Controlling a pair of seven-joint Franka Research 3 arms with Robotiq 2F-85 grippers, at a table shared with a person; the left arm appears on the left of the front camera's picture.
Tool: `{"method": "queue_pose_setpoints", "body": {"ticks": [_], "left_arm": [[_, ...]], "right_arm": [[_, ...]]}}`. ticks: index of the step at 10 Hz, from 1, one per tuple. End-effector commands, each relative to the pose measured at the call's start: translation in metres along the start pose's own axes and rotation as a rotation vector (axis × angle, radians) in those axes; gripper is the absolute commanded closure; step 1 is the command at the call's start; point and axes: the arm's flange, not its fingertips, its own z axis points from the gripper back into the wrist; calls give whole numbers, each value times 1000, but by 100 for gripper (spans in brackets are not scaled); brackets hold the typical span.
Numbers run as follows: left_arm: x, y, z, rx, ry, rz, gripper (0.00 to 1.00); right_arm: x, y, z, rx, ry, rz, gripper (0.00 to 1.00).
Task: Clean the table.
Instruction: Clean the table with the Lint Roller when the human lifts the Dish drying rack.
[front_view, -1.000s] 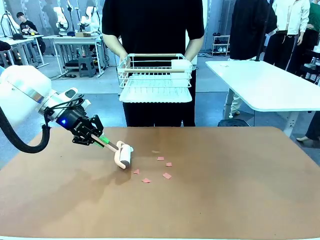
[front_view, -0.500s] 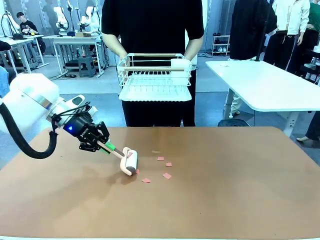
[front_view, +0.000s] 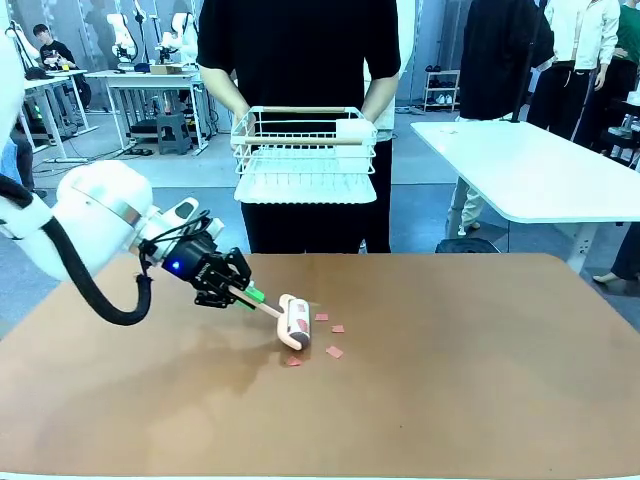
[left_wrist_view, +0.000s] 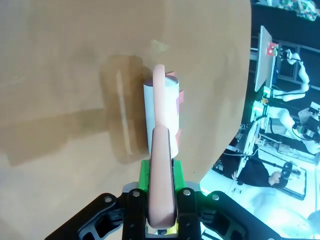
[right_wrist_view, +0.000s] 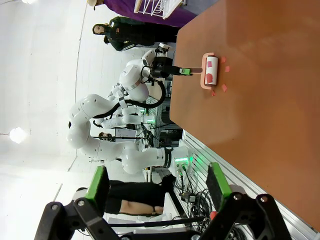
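The reddish-brown table (front_view: 450, 380) carries several small pink paper scraps (front_view: 334, 351) near its middle. My left gripper (front_view: 245, 292) is shut on the pink handle of a lint roller (front_view: 295, 322), whose white drum rests on the table among the scraps, with pink bits stuck to it. In the left wrist view the lint roller (left_wrist_view: 162, 120) runs straight out from my left gripper (left_wrist_view: 161, 197) and lies on the table (left_wrist_view: 60, 75). My right gripper (right_wrist_view: 159, 192) hangs open off the table's edge, far from the lint roller (right_wrist_view: 208, 71), with the table (right_wrist_view: 270, 110) ahead.
A person at the far side holds a white wire rack (front_view: 305, 155) above the table's far edge. A white-topped table (front_view: 530, 170) stands at the back right. Wide bare tabletop lies to the right and in front.
My left gripper has pushed the lint roller to the right across the table, over the leftmost scraps. The person's rack has shifted slightly left.
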Motion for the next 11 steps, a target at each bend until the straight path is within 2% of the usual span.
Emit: {"method": "queue_pose_setpoints", "body": {"ticks": [1,5,9,11], "left_arm": [[1,9,-41,39,-15,-81,79],[21,-26,-94,23,-23,-115,79],[34,-59,-146,-16,45,-132,79],[32,-80,-147,-38,48,-170,79]], "right_arm": [[-1,2,1,3,-2,5,0],[-1,2,1,3,-2,5,0],[-1,2,1,3,-2,5,0],[-1,2,1,3,-2,5,0]]}}
